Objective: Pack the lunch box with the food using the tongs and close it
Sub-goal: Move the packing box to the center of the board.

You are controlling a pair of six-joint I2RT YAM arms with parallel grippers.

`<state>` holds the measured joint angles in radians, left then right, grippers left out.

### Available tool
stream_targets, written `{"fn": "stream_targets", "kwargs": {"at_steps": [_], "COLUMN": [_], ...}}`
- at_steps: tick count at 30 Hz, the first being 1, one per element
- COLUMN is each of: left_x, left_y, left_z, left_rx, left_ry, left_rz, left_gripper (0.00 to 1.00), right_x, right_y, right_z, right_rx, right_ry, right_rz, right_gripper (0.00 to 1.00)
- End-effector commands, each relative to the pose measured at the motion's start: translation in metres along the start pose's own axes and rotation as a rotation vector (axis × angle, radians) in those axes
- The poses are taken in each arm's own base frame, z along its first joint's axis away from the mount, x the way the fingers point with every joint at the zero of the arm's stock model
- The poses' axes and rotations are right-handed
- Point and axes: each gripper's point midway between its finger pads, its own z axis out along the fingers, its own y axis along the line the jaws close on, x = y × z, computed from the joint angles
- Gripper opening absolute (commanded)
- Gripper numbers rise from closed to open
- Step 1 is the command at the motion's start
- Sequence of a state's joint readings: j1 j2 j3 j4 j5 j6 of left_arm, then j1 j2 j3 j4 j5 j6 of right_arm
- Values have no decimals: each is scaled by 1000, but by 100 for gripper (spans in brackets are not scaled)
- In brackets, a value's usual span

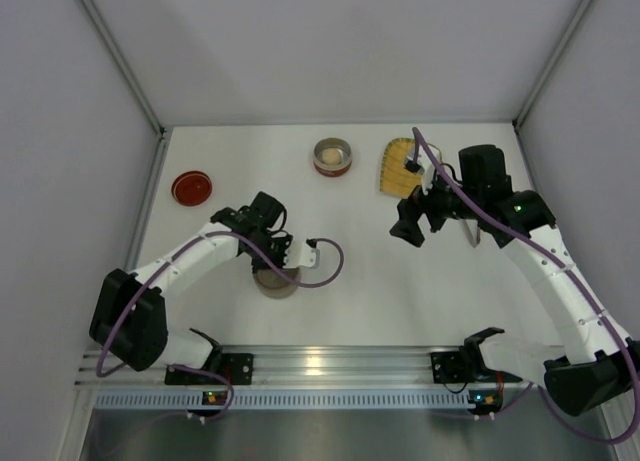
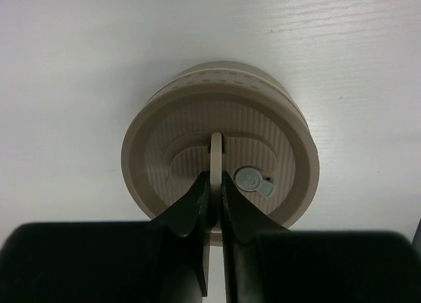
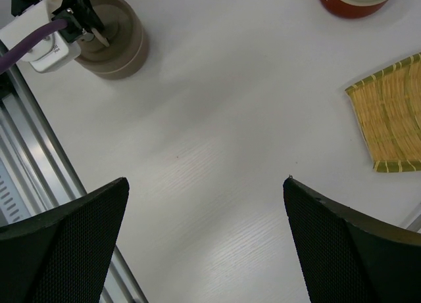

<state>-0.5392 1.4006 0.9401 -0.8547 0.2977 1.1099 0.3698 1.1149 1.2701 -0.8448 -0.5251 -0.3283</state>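
Left gripper (image 2: 212, 185) first: two black fingers (image 2: 191, 208) pinched on the thin upright tab (image 2: 216, 148) in the middle of a round ribbed lid (image 2: 283, 139), one finger on each side, touching it. Just at 3 o'clock of the tab, a small grey round plug (image 2: 248, 179) set in the lid. Under the lid, the beige lunch box (image 1: 275, 284), standing on the white table (image 1: 360, 301) at about 8 o'clock from the table's middle in the top view.

Right gripper (image 3: 207, 180) next: black pads spread wide, nothing between them, hanging in the air over bare table at about 3 o'clock from the middle. Well apart from the beige lunch box.

Farther out, at 12 o'clock, a red tin (image 1: 332, 171) with a whitish lump of food (image 1: 329, 157) inside. Near it at 1 o'clock, a yellow woven tray (image 1: 396, 176) lying flat, with a small orange bit (image 1: 411, 166) near its right edge, too small to tell well. At 10 o'clock, a flat red dish (image 1: 191, 187), all alone. At 3 o'clock, past the Right gripper, a thin grey piece of the tongs (image 1: 474, 236) poking out beside the right arm, mostly hidden.
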Motion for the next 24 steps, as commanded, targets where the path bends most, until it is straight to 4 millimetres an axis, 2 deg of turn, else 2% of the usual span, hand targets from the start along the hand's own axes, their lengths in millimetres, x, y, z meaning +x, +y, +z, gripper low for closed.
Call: {"fn": "stream_targets", "kwargs": {"at_steps": [1,6,7,9,10,11,15,24], "left_x": [61,47,40,33,28,26,12,-7], "left_y": [-115,-97,-89,-85,-77,-74,-59,-22], "left_z": [3,-2,-4,-9,-11,-13,-20,-32], "left_rx": [480,460,448,456,437,430,391,256], "left_ry": [263,231,218,202,191,187,155,111], "left_rz": [-189,-185,-182,-188,-186,-185,-197,-183], "left_gripper": [14,19,21,27,29,36,50,53], "right_x": [-18,-18,-17,-17,-16,-16,-15,-16], "right_y": [-1,0,0,1,1,1,2,3], "right_z": [-6,-7,-6,-6,-6,-6,-6,-6], "right_rx": [0,-7,-8,-8,-9,-7,-11,-16], "right_ry": [-61,-62,-59,-63,-62,-63,-65,-70], "right_rz": [-22,-21,-19,-20,-20,-19,-20,-20], "right_gripper": [100,99,100,99,100,99,99,99]}}
